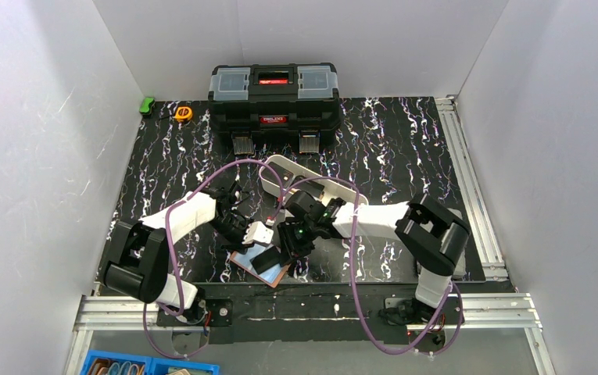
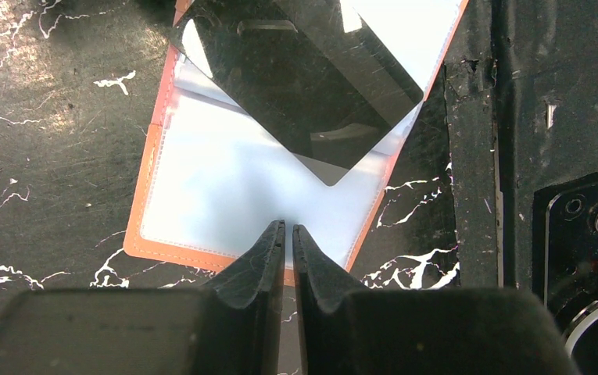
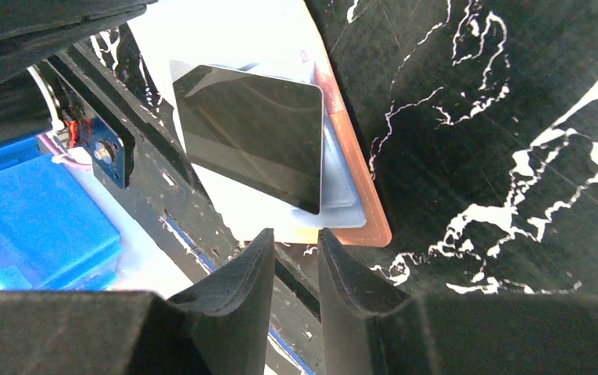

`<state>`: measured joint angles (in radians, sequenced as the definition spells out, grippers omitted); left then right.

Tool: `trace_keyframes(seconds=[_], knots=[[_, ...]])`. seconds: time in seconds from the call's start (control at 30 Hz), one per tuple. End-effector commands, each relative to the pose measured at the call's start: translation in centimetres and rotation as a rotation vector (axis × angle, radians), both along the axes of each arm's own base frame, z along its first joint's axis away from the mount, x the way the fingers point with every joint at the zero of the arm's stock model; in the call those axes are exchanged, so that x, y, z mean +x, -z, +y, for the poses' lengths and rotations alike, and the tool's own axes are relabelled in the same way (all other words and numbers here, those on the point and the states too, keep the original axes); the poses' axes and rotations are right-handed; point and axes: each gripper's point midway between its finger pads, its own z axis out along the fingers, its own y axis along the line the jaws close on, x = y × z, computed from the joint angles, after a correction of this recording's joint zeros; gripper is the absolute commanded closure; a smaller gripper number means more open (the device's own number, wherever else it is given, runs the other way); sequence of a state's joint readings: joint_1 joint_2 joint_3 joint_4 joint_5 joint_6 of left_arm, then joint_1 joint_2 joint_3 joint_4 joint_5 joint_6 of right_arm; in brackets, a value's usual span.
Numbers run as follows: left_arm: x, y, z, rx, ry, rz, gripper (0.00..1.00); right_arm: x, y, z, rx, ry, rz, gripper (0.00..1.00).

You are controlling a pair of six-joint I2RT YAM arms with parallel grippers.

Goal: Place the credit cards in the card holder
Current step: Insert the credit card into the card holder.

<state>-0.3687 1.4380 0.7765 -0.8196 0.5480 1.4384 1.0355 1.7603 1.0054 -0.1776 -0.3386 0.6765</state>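
At the near edge of the worktop (image 1: 405,156), one card holder (image 2: 225,172) lies open. One dark glossy credit card (image 2: 303,86) sits askew on its clear pocket, apparently not slotted.

Pincers: the left pincer (image 2: 288,228) is closed and empty over the holder's rim; the right pincer (image 3: 295,238) is slightly parted and empty, near the card.

Risk: a nudge could skid the slick card or the holder off the edge.

Count: two pincers, one holder, one card seen.

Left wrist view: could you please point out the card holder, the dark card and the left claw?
card holder (image 2: 217,187), left wrist view, its pale inner pocket.
dark card (image 2: 303,78), left wrist view, middle of its glossy face.
left claw (image 2: 288,228), left wrist view, midway between its fingertips.
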Motion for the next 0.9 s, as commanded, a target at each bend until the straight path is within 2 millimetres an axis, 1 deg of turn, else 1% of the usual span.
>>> trace_keyframes(seconds=[0.0, 0.2, 0.3, 0.47, 0.77, 0.87], knots=[[-0.9, -0.5, 0.1, -0.016, 0.008, 0.016, 0.92, -0.3, -0.1, 1.4, 0.057, -0.041, 0.037, 0.66], [-0.9, -0.7, 0.0, -0.020, 0.012, 0.014, 0.92, 0.3, 0.2, 0.7, 0.076, -0.002, 0.059, 0.64], [-1.0, -0.6, 0.1, -0.018, 0.016, 0.014, 0.93, 0.5, 0.1, 0.9, 0.082, 0.003, 0.053, 0.64], [-1.0, -0.7, 0.2, -0.015, 0.020, 0.016, 0.93, 0.9, 0.0, 1.0, 0.085, 0.011, 0.045, 0.68], [-1.4, -0.6, 0.3, -0.015, 0.017, 0.025, 0.93, 1.7, -0.5, 1.2, 0.087, 0.039, 0.033, 0.80], [-1.7, -0.7, 0.4, -0.012, 0.017, 0.034, 0.93, 2.0, -0.7, 1.2, 0.087, 0.050, 0.027, 0.80]])
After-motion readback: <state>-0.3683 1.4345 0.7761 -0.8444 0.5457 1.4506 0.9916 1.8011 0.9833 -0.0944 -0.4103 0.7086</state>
